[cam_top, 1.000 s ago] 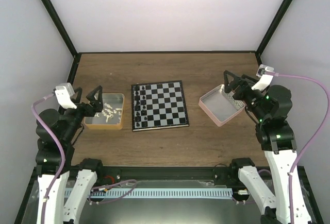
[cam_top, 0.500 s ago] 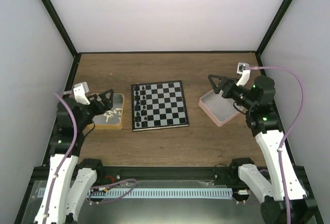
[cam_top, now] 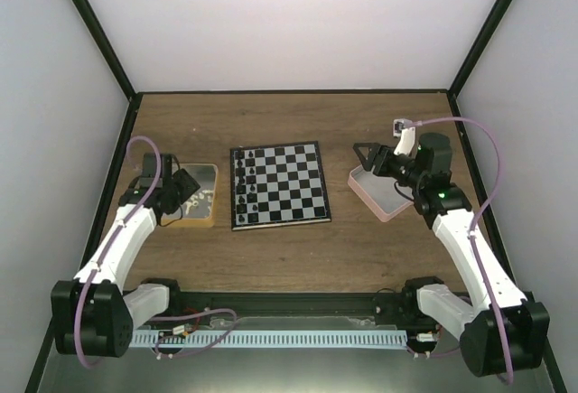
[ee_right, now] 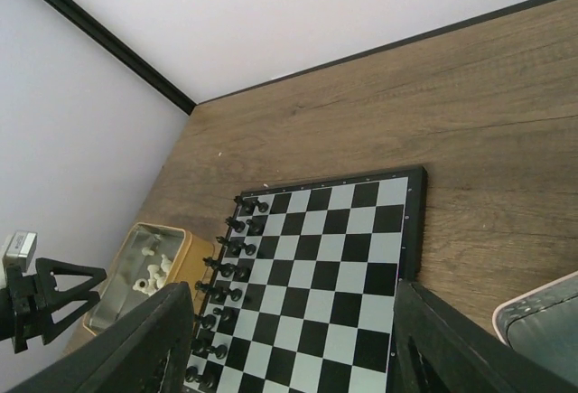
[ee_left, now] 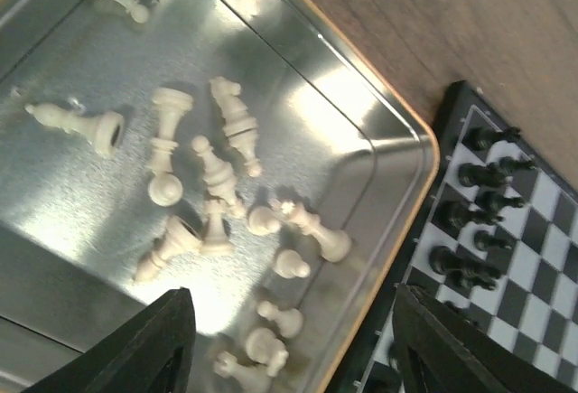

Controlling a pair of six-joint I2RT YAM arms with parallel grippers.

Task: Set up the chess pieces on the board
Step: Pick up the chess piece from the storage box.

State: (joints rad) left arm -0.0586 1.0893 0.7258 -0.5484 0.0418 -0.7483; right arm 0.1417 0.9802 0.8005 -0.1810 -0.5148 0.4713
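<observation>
The board (cam_top: 278, 183) lies flat at mid table, with black chess pieces (cam_top: 242, 183) standing in its two left columns. Several cream chess pieces (ee_left: 217, 176) lie tipped over in the tan metal tray (cam_top: 209, 217) left of the board. My left gripper (ee_left: 293, 348) hangs open just above those cream pieces, nothing between its fingers (ee_left: 153, 348). My right gripper (ee_right: 289, 339) is open and empty in the air, pointing at the board (ee_right: 334, 257) from the right. In the top view the right gripper (cam_top: 366, 154) sits over the pink tray's far corner.
A pink square tray (cam_top: 384, 192) lies right of the board. The tan tray's rim (ee_left: 411, 131) nearly touches the board's left edge (ee_left: 452, 113). Black frame posts and white walls close in the table on three sides.
The left arm has stretched out and lowered its gripper over the tan tray. The right gripper has moved left over the pink tray's far corner, toward the board.
</observation>
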